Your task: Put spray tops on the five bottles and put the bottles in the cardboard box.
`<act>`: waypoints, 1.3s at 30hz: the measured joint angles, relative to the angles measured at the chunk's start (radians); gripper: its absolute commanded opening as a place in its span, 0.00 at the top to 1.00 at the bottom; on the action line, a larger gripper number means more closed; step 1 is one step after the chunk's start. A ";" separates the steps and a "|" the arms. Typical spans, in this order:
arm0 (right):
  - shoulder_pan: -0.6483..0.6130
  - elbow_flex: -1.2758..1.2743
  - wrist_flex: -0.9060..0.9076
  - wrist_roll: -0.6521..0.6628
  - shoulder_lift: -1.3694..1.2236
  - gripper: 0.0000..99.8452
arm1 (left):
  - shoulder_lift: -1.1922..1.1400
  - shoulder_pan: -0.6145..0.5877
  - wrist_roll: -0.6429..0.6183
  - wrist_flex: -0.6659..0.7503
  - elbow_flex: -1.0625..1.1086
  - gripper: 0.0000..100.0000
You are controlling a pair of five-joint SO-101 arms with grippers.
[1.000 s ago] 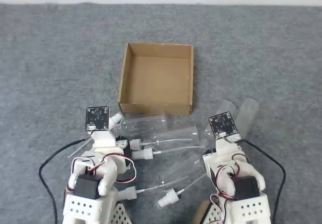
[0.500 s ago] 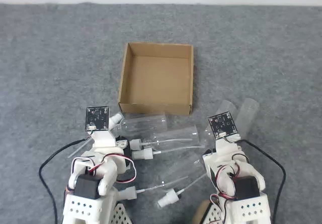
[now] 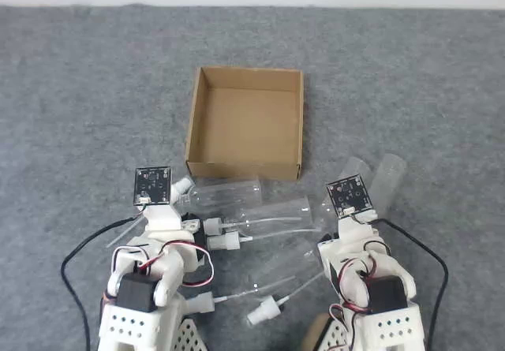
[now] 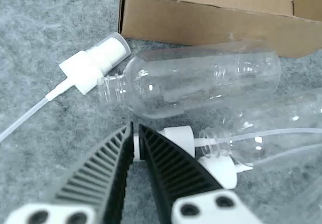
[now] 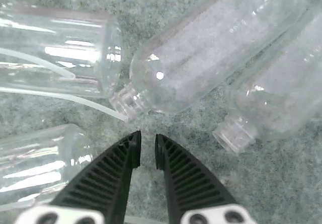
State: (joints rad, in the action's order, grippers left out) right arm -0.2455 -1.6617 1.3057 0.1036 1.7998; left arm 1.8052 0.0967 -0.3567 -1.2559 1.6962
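Left wrist view: left gripper (image 4: 135, 131), jaws nearly pressed together, tips just before a white spray top (image 4: 176, 138); beyond, a clear uncapped bottle (image 4: 201, 83), then the cardboard box (image 4: 211, 22). Right gripper (image 5: 147, 137), likewise nearly closed, faces open-necked clear bottles (image 5: 211, 48).

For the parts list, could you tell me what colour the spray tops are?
The spray tops are white, clearest in the left wrist view.

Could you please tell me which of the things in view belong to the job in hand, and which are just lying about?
For the job:
cardboard box
clear bottles lying in front of it
white spray tops among them

Just lying about:
grey mat under everything
black cable beside an arm's base
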 measured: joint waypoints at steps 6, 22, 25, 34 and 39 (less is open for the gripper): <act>0.000 0.000 0.000 0.000 0.000 0.99 | 0.000 0.000 0.000 0.000 0.000 0.99; 0.000 0.000 0.000 0.000 0.000 0.99 | 0.000 0.000 0.000 0.000 0.000 0.99; 0.000 0.000 0.000 0.000 0.000 0.99 | 0.000 0.000 0.000 0.000 0.000 0.99; 0.008 0.000 0.000 0.000 0.000 0.99 | 0.000 0.000 0.000 0.000 0.000 0.99; 0.141 0.000 0.000 0.000 0.000 0.99 | 0.000 0.000 0.000 0.000 0.000 0.99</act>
State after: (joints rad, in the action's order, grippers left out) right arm -0.1043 -1.6617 1.3057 0.1036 1.7998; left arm 1.8052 0.0967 -0.3567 -1.2559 1.6962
